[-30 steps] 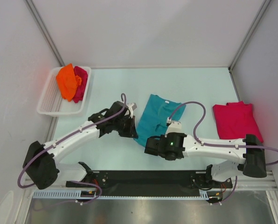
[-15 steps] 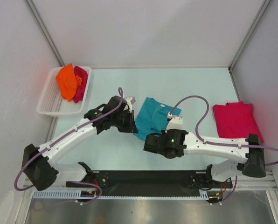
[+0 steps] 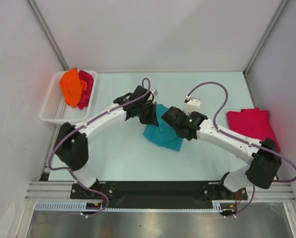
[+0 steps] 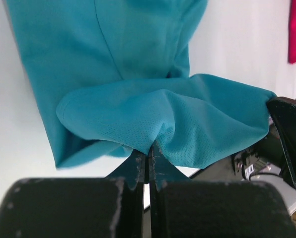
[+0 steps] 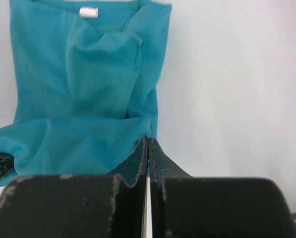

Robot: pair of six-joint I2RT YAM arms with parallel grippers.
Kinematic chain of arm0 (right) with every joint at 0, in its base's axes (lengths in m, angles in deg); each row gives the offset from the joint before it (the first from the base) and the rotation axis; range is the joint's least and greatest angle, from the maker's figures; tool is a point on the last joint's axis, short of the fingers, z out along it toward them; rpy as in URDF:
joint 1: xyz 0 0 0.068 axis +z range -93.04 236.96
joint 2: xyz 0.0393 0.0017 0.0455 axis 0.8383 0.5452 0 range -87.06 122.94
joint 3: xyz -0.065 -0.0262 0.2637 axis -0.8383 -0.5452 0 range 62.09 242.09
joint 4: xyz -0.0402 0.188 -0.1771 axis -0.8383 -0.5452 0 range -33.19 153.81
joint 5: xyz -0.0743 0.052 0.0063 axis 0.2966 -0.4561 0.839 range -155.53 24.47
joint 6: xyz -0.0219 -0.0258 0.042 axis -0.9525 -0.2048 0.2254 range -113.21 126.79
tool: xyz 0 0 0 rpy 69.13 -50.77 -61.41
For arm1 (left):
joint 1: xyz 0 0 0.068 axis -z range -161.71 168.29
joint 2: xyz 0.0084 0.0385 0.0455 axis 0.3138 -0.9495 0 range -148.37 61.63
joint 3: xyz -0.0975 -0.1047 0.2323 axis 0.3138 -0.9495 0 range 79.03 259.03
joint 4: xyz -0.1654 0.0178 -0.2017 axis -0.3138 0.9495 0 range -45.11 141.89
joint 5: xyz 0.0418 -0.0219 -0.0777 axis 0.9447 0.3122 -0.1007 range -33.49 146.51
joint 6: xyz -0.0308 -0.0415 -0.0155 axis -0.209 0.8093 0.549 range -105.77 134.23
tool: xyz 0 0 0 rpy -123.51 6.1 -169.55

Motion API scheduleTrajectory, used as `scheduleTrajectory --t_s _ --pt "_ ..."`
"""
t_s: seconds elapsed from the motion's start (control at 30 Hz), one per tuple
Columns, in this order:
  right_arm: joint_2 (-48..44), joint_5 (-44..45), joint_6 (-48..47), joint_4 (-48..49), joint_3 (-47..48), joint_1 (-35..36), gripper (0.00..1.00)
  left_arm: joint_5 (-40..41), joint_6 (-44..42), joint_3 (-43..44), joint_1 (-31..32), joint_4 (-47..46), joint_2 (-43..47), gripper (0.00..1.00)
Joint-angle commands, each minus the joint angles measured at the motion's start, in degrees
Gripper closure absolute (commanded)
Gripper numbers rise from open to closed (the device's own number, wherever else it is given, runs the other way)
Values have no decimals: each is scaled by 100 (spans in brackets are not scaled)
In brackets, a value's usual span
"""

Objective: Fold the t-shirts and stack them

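My left gripper (image 4: 148,152) and right gripper (image 5: 148,144) each pinch an edge of the teal t-shirt (image 3: 164,138), jaws clamped tight, seemingly to fold it over.

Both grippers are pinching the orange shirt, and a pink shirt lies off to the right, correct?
No: the left gripper and right gripper pinch the teal shirt, as both wrist views show. The pink shirt does lie to the right.
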Motion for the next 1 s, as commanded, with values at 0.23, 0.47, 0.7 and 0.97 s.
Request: scheduleTrajectory --t_s 0.23,0.47,0.7,0.97 --pt "753 -295 -1536 1496 225 -1119 100 -318 -338 1488 -556 -35 -1305 100" --pt "1158 -470 -1843 1821 356 -1524 100 -389 -417 1972 -785 105 -1771 100" --pt "1439 -532 -1984 2032 506 -1770 100 -564 -418 2227 -881 105 -2245 100" --pt "1721 -445 -2011 2103 743 -1911 100 -767 -303 2737 -996 79 -2720 100"
